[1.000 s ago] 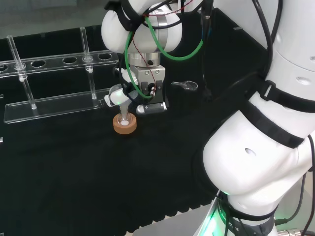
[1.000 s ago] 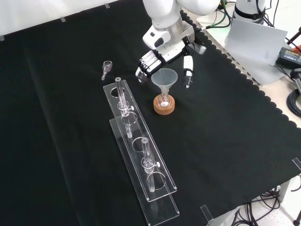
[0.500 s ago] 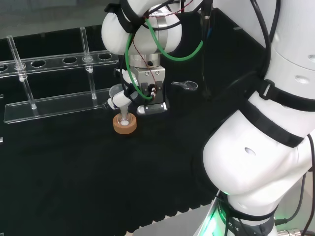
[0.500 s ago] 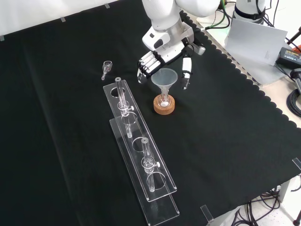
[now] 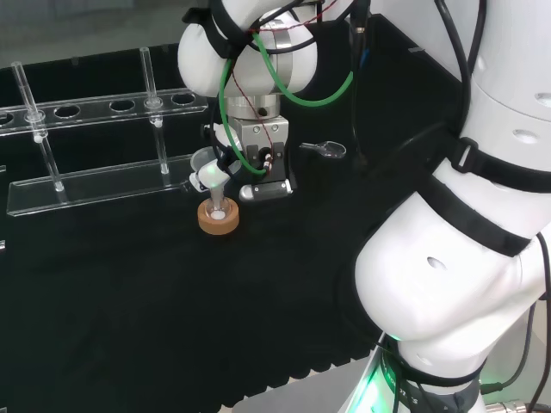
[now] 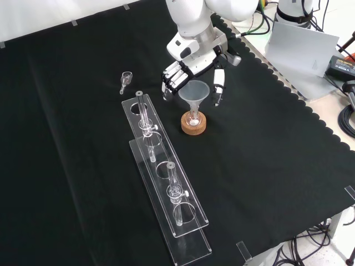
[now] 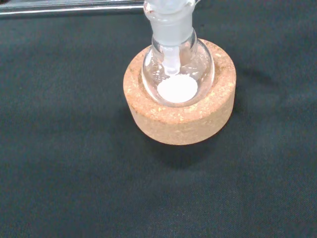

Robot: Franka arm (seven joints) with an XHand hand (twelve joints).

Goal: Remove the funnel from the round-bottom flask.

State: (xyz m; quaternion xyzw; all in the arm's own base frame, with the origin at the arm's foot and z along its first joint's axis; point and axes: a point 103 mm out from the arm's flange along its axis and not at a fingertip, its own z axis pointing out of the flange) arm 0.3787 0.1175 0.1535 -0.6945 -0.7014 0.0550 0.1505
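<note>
Front view: robot hand hangs over the funnel, fingers relaxed, grasping nothing.

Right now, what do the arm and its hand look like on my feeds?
The arm is made of glossy white rounded links with black bands at the joints. Green and black cables and thin red wires loop down its wrist. The hand is black and white, with white fingers segmented by black joints.

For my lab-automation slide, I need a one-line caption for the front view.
Robot hand poised with fingers around a funnel seated in a round-bottom flask on a cork ring.
</note>
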